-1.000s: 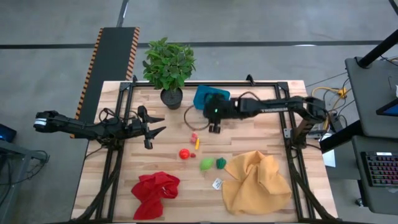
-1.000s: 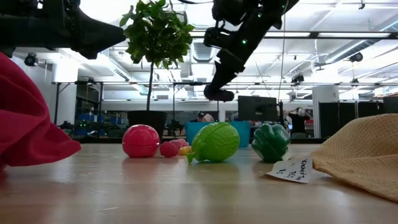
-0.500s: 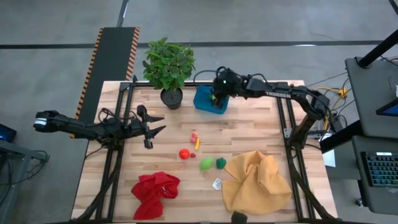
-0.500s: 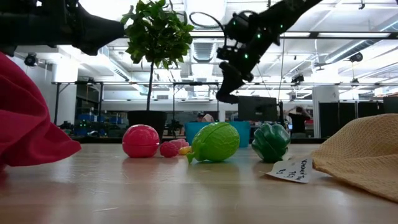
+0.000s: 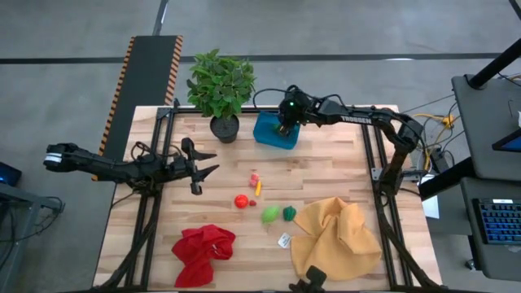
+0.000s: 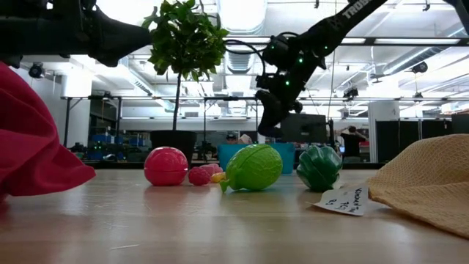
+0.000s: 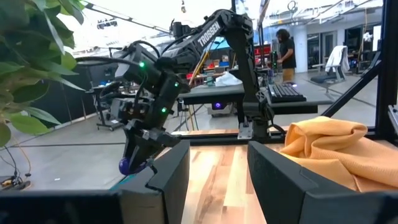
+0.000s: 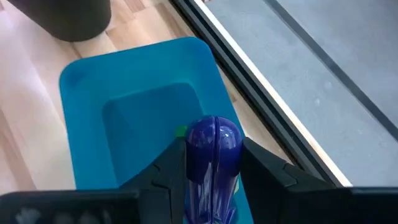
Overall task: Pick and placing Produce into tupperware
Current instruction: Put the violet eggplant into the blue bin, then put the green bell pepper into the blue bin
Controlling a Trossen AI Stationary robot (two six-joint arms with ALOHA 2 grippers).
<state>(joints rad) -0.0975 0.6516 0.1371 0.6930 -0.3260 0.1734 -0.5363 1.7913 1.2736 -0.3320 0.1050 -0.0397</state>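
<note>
**Eggplant held over the teal tub**

Eggplant, a purple toy with a green stem end, sits clamped between the fingers of the right gripper, and we see it hanging directly above the open teal-blue tupperware, not yet inside it. The tub stands just beside the potted plant, on the wooden table. Nearer the table's middle than the tub lie the remaining pieces: a small pink one and a yellow one close together, a red tomato, a light green piece and a dark green pepper. A white tag lies by the mustard-yellow cloth, and a red cloth lies farther from the tub. We find the left gripper well apart from the tub, its fingers parted and holding nothing. Behind the table we see a workshop with desks and a person standing.
</note>
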